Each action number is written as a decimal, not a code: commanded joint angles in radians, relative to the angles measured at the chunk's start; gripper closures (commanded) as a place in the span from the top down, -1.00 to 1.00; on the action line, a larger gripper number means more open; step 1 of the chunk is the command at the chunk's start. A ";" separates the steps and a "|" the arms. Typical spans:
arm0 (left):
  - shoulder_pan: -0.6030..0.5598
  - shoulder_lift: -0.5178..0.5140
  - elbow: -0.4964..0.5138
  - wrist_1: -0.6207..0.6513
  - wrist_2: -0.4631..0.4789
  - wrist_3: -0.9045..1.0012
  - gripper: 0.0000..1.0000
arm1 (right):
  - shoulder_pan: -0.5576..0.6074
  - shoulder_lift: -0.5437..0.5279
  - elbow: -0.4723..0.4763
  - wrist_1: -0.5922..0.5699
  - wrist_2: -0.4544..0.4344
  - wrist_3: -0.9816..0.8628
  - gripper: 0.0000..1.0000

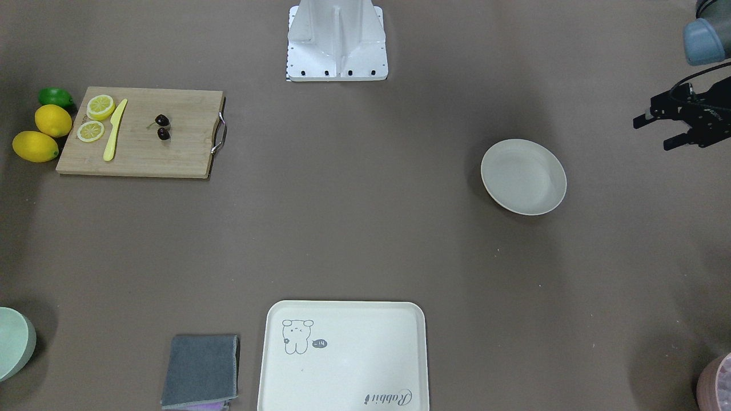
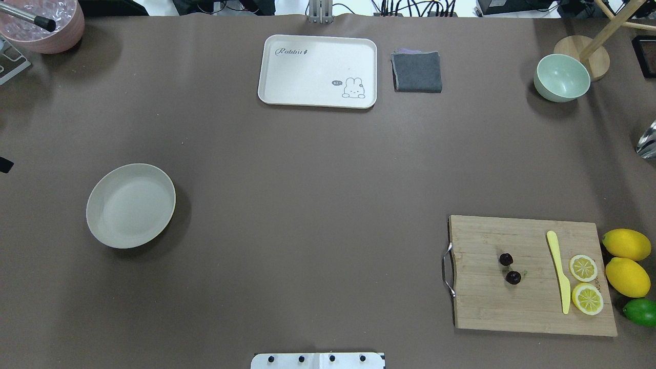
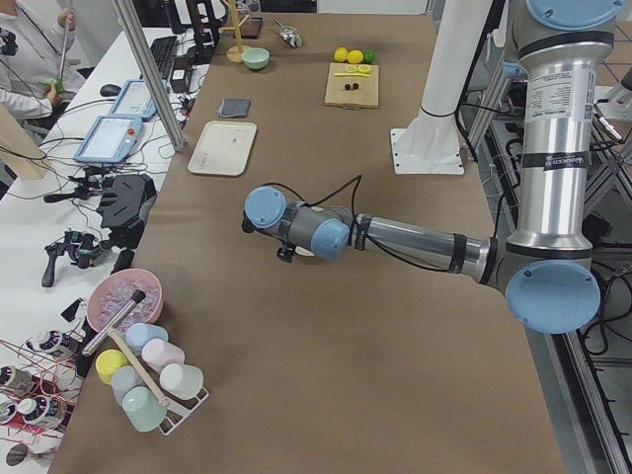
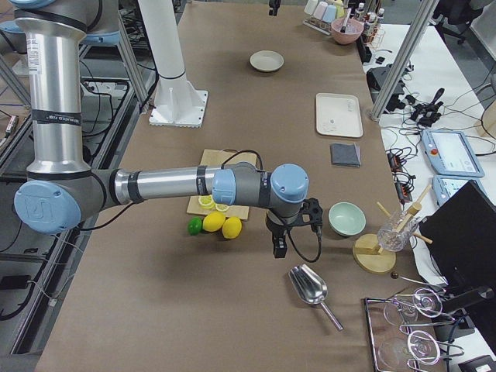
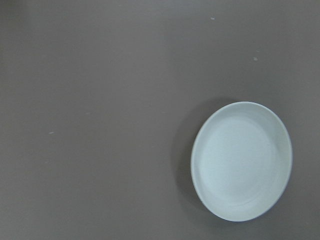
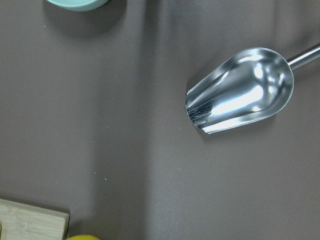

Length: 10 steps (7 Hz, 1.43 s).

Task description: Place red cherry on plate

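The red cherry [image 1: 163, 127] [image 2: 509, 269], a dark pair joined by thin stems, lies on a wooden cutting board [image 1: 143, 154] [image 2: 492, 307]. The plate [image 1: 523, 177] [image 2: 130, 205] [image 5: 241, 160] is round, cream-white and holds nothing; it sits far across the table from the board. My left gripper [image 1: 655, 132] hovers open just beyond the plate's outer side, with nothing between its fingers. My right gripper [image 4: 280, 245] appears only in the exterior right view, past the lemons and off the board; it is open.
On the board lie two lemon slices [image 2: 584, 282] and a yellow knife [image 2: 558, 271]; two lemons [image 2: 626, 261] and a lime [image 2: 640, 311] sit beside it. A rabbit tray [image 2: 318, 56], grey cloth [image 2: 416, 72], green bowl [image 2: 561, 78] and metal scoop [image 6: 240, 90] lie farther out.
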<state>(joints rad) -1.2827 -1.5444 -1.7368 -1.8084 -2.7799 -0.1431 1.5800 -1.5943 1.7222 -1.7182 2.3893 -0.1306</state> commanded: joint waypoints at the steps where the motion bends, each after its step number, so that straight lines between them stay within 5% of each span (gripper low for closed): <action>1: 0.057 -0.012 0.130 -0.163 -0.004 -0.053 0.95 | 0.005 -0.003 0.000 -0.001 0.005 0.000 1.00; 4: 0.123 -0.008 0.241 -0.429 0.018 -0.233 0.95 | 0.025 -0.016 0.017 -0.003 0.005 0.000 1.00; 6: 0.204 -0.022 0.273 -0.578 0.124 -0.381 0.95 | 0.025 -0.021 0.016 -0.001 0.007 -0.001 1.00; 10: 0.226 -0.078 0.315 -0.624 0.151 -0.481 0.95 | 0.023 -0.024 0.011 0.000 0.005 0.000 1.00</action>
<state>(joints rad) -1.0605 -1.6040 -1.4356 -2.4086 -2.6330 -0.5806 1.6039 -1.6177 1.7363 -1.7181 2.3958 -0.1316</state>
